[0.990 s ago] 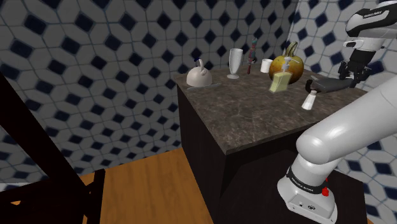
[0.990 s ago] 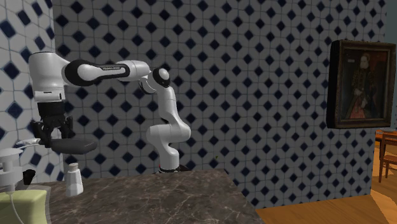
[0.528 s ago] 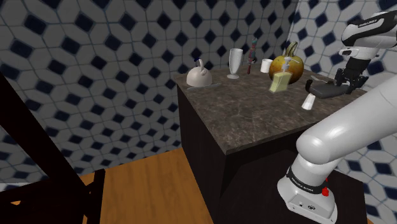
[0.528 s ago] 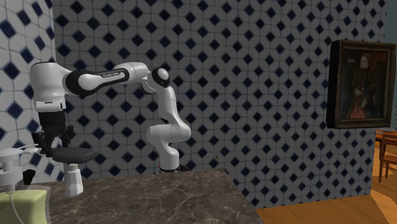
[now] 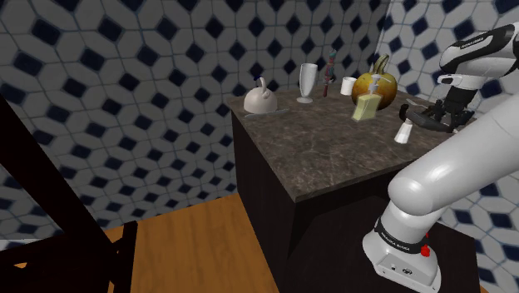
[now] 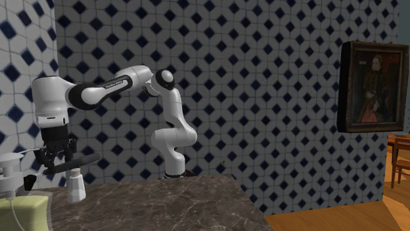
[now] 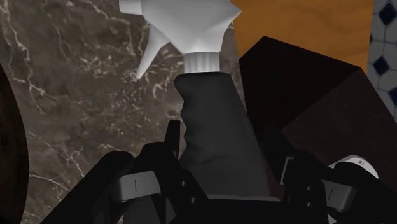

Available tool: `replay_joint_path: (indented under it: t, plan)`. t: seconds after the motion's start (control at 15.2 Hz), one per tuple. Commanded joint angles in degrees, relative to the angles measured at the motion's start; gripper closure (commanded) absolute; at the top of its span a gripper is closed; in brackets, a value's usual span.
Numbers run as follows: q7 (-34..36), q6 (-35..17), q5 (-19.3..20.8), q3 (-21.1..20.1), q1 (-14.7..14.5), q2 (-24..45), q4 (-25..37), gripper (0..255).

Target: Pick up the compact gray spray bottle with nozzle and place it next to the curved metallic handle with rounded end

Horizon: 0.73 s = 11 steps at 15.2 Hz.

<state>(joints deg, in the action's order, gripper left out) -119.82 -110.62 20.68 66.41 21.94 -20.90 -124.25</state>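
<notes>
My gripper [image 7: 232, 188] is shut on the spray bottle [image 7: 216, 140], which has a dark grey body and a white ribbed collar and trigger head [image 7: 184, 25]. The bottle lies sideways in the fingers, low over the dark marble counter [image 7: 70, 95]. In the shoulder view the gripper [image 5: 441, 115] holds the bottle [image 5: 426, 121] at the counter's far right. Seen from the second exterior camera, the gripper [image 6: 58, 161] and the bottle [image 6: 80, 161] hang just above a small white bottle [image 6: 75, 187] standing on the counter.
The small white bottle [image 5: 403, 133] stands under the held one. Along the counter's [image 5: 333, 154] back stand a pale teapot [image 5: 260, 101], a goblet [image 5: 308, 81], a thin upright utensil [image 5: 330, 73], a white cup [image 5: 348, 85], a brown-gold jug [image 5: 372, 83] and a yellow dispenser [image 5: 366, 106].
The gripper has come down toward the counter with the spray bottle in it, and shifted a little to the shoulder view's left. The small white bottle has not moved.
</notes>
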Motion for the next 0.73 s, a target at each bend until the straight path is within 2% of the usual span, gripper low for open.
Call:
replay_joint_path:
  t: [0.0,0.33,0.66]
  plan:
    - [-0.44,-1.77,-0.34,1.44,-0.77,0.91,-0.92,255]
    - [-1.33,-6.06,-1.22,4.76,-2.71,2.99,-3.35,255]
    - [-2.82,-10.54,-2.95,9.21,-5.83,5.82,-5.53,255]
